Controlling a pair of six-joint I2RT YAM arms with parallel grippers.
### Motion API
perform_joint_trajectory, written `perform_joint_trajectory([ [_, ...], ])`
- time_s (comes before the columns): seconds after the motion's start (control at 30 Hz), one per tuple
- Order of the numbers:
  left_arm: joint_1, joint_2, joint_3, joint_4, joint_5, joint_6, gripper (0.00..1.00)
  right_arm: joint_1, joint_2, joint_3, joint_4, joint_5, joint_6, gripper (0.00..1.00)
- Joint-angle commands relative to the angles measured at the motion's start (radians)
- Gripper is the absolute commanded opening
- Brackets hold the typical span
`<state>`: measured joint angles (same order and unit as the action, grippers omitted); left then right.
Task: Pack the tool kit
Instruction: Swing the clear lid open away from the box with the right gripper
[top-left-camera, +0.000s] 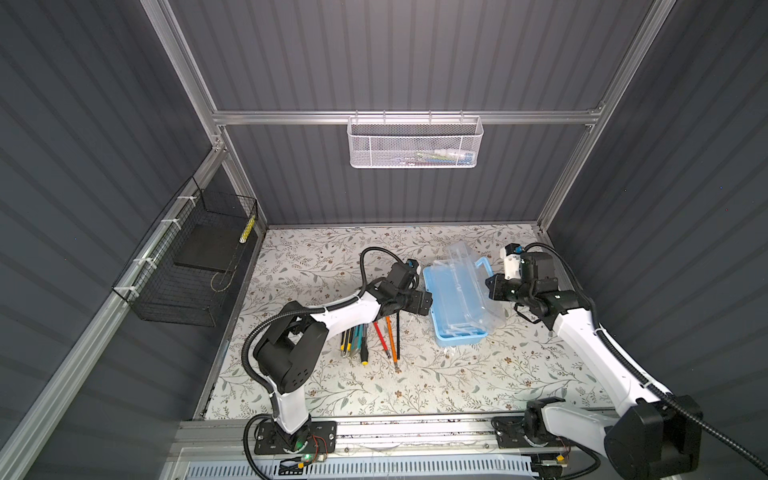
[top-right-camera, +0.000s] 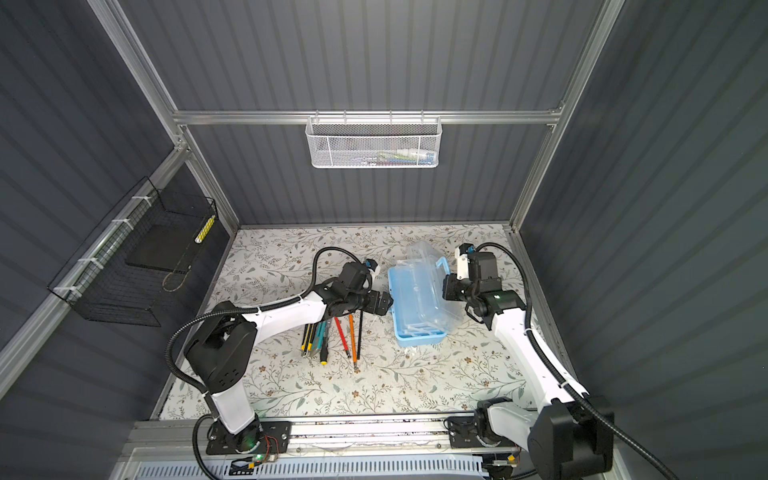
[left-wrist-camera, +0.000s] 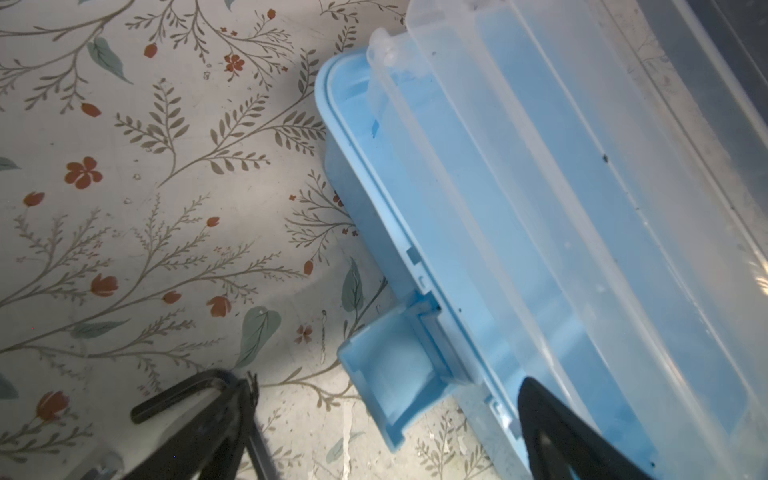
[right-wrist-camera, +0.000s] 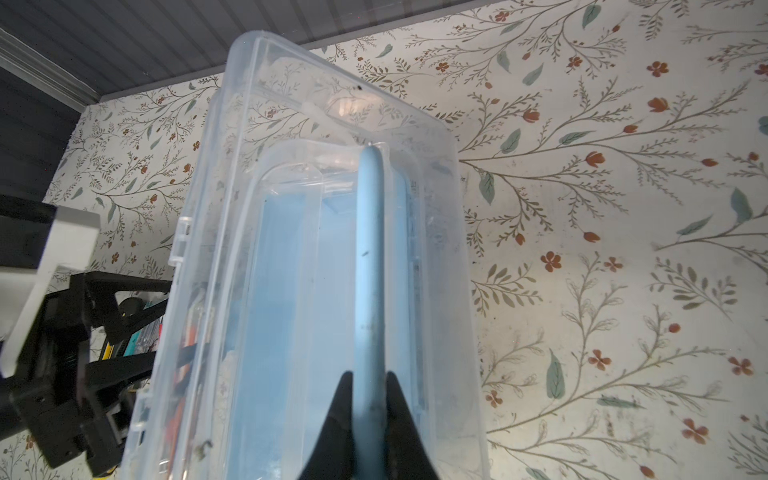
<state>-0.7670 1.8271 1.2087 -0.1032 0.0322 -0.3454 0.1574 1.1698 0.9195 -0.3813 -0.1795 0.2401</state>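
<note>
Lid up, no tool packed yet.
Top views: tool kit (top-left-camera: 442, 299) sits just off surface (top-left-camera: 415, 395) centre twd 2 o'clock, clear lid (top-left-camera: 473, 286) tilted open twd 3. R gripper (top-left-camera: 491, 284) is at its 3, L gripper (top-left-camera: 426, 303) at its 9, and screwdrivers & pencils (top-left-camera: 374, 338) lie loose at its 8. White mesh basket (top-left-camera: 415, 143) at 12 holds coloured bits too small to name. Black wire basket (top-left-camera: 187, 270) at 9 holds a dark slab + a yellow-striped stick. L wrist: L gripper wide apart, only the blue latch (left-wrist-camera: 386, 370) btwn its fingers; box shows a clear insert, no tool seen. R wrist: R gripper clamped on the pale-blue handle (right-wrist-camera: 370, 270). Best, I'd say: hold that clamp firm so the lid can't drop; L takes one tool at a time and lays it lengthwise, clear of latch & rim.
</note>
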Motion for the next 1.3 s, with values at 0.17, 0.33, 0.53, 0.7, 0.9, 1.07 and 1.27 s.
perform_joint_trajectory([
  [0.17,-0.003,0.085,0.078,-0.074,0.006,0.002,1.00,-0.027,-0.015,-0.017,0.076,-0.064,0.024,0.00],
  [0.33,0.007,0.112,0.066,-0.105,-0.029,-0.022,1.00,-0.072,-0.018,-0.023,0.077,-0.102,0.027,0.00],
  [0.53,0.014,0.109,0.051,-0.121,-0.066,-0.026,1.00,-0.149,-0.001,-0.048,0.101,-0.147,0.030,0.00],
  [0.7,0.023,0.103,0.043,-0.151,-0.086,-0.021,1.00,-0.224,-0.005,-0.069,0.088,-0.191,0.015,0.02],
  [0.9,0.034,0.087,0.022,-0.177,-0.095,-0.023,1.00,-0.314,-0.001,-0.089,0.079,-0.204,0.008,0.08],
  [1.07,0.044,0.072,0.008,-0.184,-0.102,-0.021,1.00,-0.361,-0.001,-0.111,0.093,-0.172,0.036,0.23],
  [1.27,0.047,0.071,0.011,-0.194,-0.101,-0.014,1.00,-0.420,-0.001,-0.137,0.109,-0.171,0.069,0.30],
])
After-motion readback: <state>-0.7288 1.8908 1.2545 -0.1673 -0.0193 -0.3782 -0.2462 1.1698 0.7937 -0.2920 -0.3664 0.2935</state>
